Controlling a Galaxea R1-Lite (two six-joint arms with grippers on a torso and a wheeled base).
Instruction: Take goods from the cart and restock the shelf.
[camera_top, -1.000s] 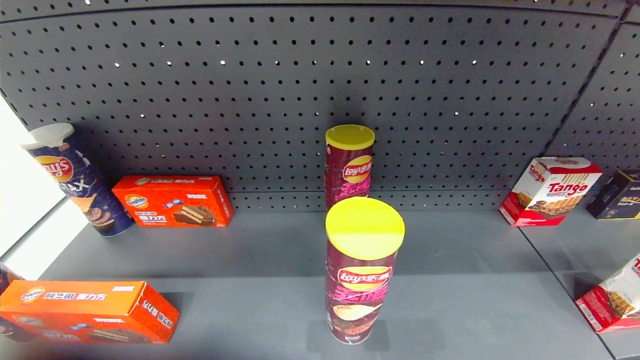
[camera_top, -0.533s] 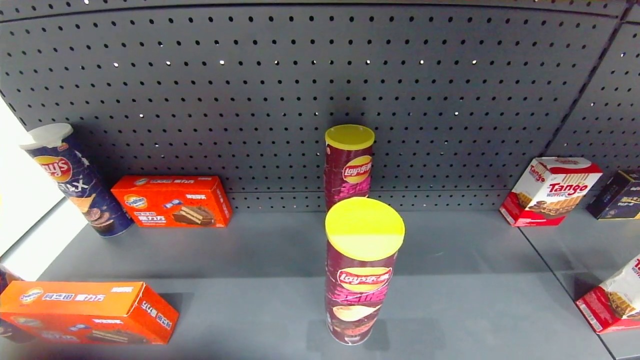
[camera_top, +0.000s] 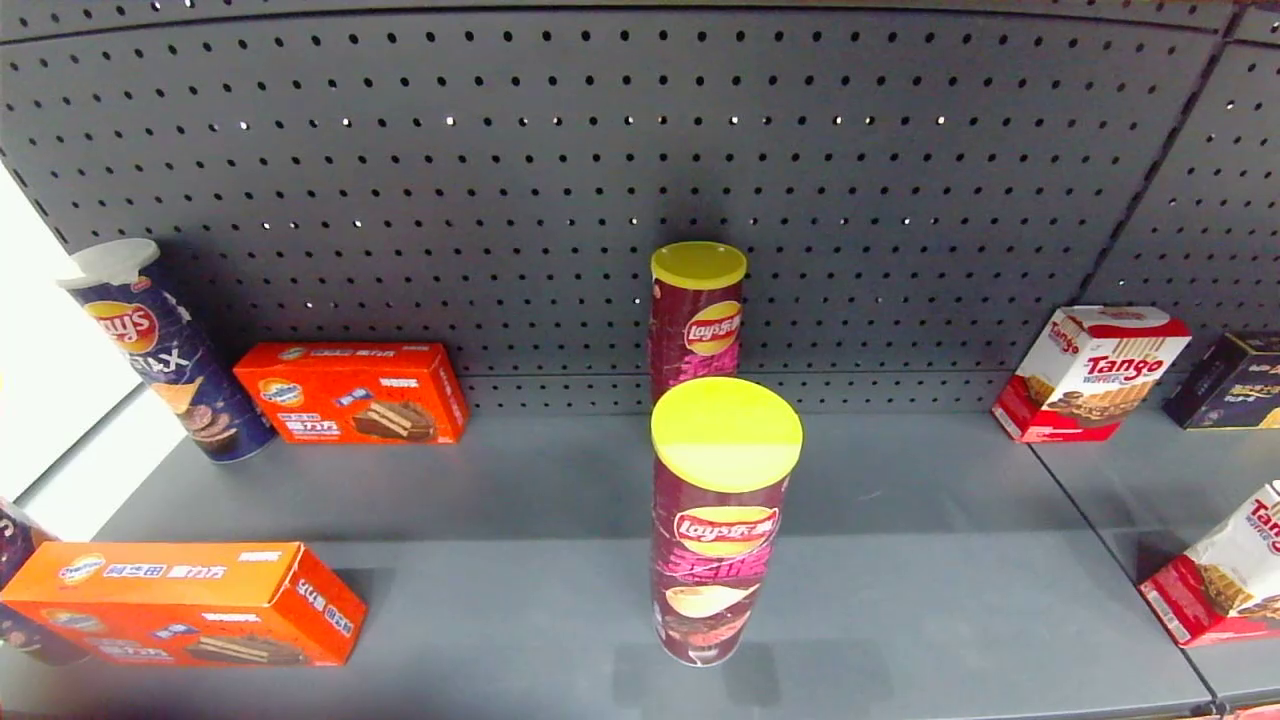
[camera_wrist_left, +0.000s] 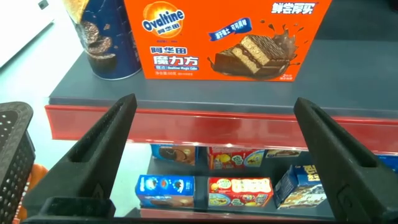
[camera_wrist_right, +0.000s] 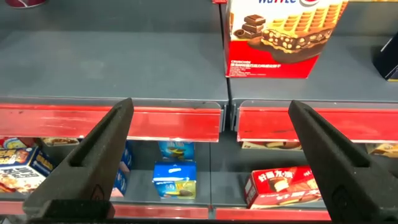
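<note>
Head view: front can (camera_top: 722, 540) and rear can (camera_top: 697, 330) stand lidded on the shelf (camera_top: 950, 560). Left gripper (camera_wrist_left: 214, 104) and right gripper (camera_wrist_right: 211, 107) are spread.

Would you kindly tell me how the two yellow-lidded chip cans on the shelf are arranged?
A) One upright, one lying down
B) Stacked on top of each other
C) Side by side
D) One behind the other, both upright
D: the front can stands upright near the edge of the shelf, and the rear can stands upright behind it by the pegboard.
</note>
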